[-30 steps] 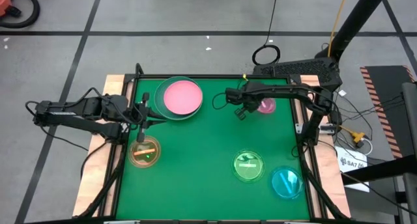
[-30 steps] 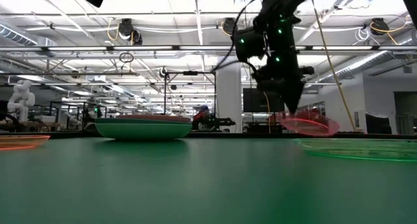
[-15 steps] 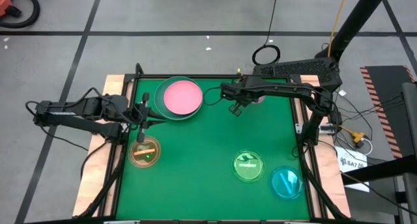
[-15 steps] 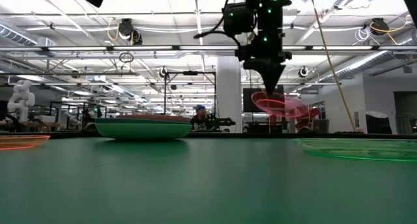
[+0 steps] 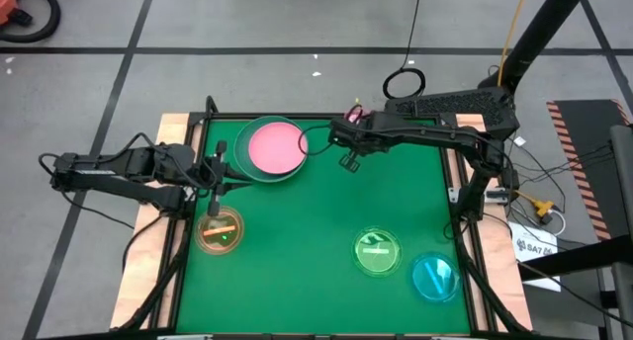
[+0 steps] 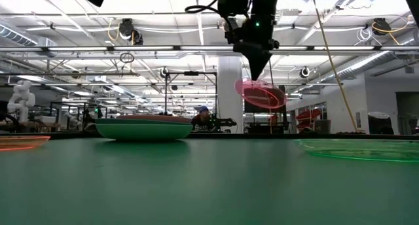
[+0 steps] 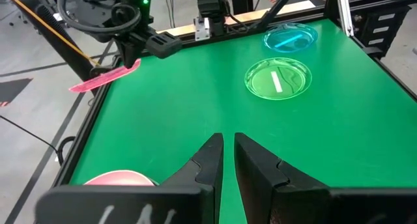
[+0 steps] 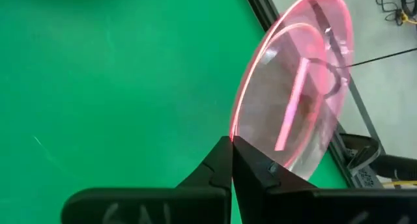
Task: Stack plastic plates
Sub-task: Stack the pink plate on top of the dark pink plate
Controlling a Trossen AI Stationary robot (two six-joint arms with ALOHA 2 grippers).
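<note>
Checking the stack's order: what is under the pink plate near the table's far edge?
The pink plate sits on a green plate whose rim shows around it. The low view shows a teal layer between them; anything else underneath is covered.

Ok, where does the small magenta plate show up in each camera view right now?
High view: magenta plate at the far table edge, mostly hidden by the right arm.
Low view: tilted in the air, centre-right.
Left wrist view: edge-on, upper left.
Right wrist view: fills the upper right.
Shared landmark: the right gripper shut on its rim.
</note>
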